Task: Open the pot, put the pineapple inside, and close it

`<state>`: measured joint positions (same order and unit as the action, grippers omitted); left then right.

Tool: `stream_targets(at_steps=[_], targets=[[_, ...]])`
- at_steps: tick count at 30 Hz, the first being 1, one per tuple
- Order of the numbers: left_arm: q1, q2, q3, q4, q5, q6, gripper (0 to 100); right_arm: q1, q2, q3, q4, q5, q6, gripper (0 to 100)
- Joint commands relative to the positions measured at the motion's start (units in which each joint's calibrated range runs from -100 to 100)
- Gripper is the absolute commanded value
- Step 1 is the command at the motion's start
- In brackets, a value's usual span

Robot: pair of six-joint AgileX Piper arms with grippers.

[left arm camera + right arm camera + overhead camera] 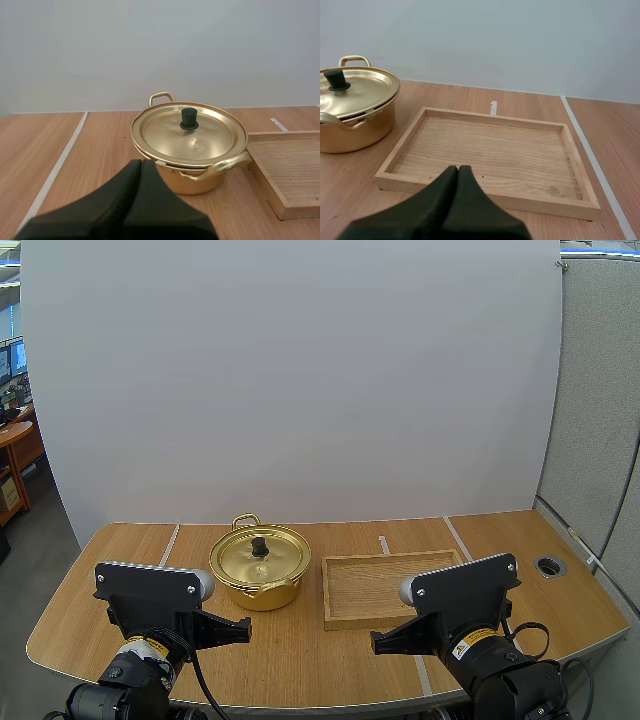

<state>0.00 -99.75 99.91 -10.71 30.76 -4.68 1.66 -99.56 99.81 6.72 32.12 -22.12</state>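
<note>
The golden pot [259, 570] stands on the wooden table [110, 580], a little to the left of the middle, and its lid [190, 132] is on it and closes it. The lid has a small black knob [189, 119] in its centre, standing upright. The pot has two loop handles: one handle [161, 96] is on the far side, and the other handle [227, 164] is on the near side, turned a little toward the tray. The wooden tray [390, 587] lies flat just beside the pot, on its right, and the two look slightly apart, not touching. The left gripper [141, 162] hovers in front of the pot, near its front rim; its two black fingers lie together as one dark wedge and they hold nothing. The right gripper [458, 169] is over the near edge of the tray; its fingers are also pressed together, with nothing between them. From the high view, both arms are at the near edge of the table, the left one before the pot and the right one before the tray.
</note>
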Motion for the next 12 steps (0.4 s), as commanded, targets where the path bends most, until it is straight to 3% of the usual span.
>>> stream_targets(at_steps=[1,12], targets=[[0.03,-0.25,0.09,-1.02,-1.4,-0.41,0,-0.23,-0.44,0.19,0.26,-0.4,-0.22,0],[0.03,-0.25,0.09,-1.02,-2.28,-0.41,0,-0.23,-0.44,0.19,0.26,-0.4,-0.22,0]])
